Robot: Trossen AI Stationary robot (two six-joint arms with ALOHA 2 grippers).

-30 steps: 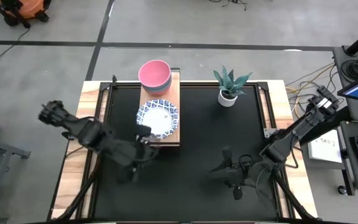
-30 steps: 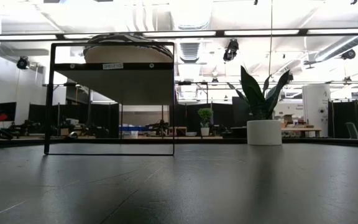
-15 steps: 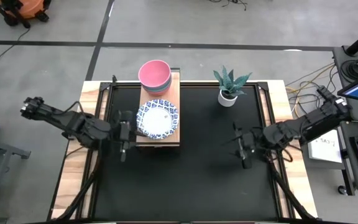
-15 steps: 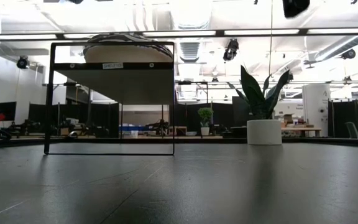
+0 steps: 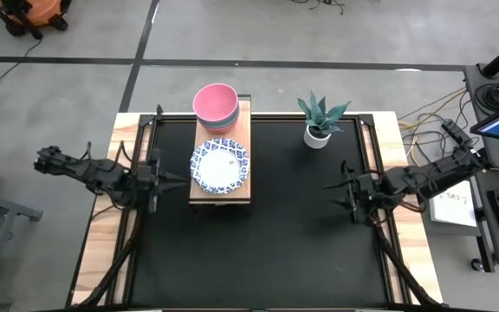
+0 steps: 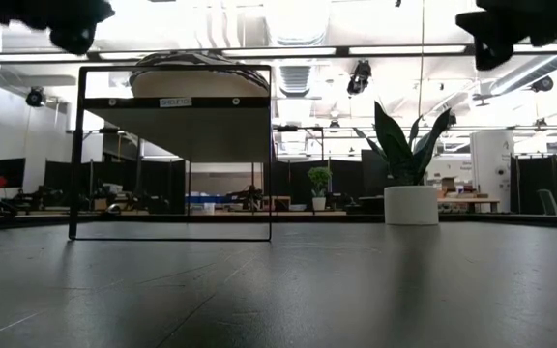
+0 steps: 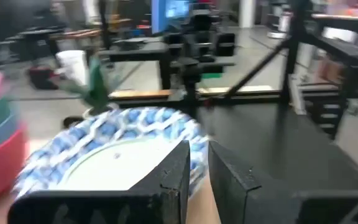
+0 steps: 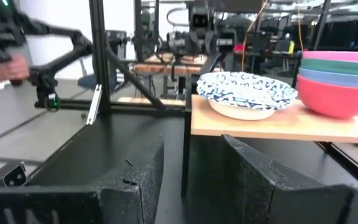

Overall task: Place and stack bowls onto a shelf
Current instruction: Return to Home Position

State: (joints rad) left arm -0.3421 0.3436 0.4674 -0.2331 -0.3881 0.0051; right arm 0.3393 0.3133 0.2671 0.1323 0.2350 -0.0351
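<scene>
The light-wood shelf [image 5: 243,128] stands raised on a black frame at the table's far left of centre. On its far end sits the nested stack of deep bowls [image 5: 216,105], pink on top, with green, blue and red below [image 8: 337,87]. On its near end rests the stack of blue-rimmed white dishes [image 5: 220,166] [image 8: 244,93]. My left gripper [image 5: 157,179] hovers at the table's left edge beside the dishes, fingers nearly together [image 7: 199,168]. My right gripper [image 5: 346,192] hovers near the right edge, open [image 8: 191,168], facing the shelf.
A white pot with a green plant [image 5: 319,122] stands at the far edge, right of the shelf. In the low view the shelf's black frame [image 6: 172,155] stands on the black tabletop [image 5: 293,234]. Wooden borders run along both sides.
Both grippers have drawn back from the table's near middle and risen. The left has swung toward the left edge and farther away, and the right toward the right edge. Bowls and dishes have stayed in place.
</scene>
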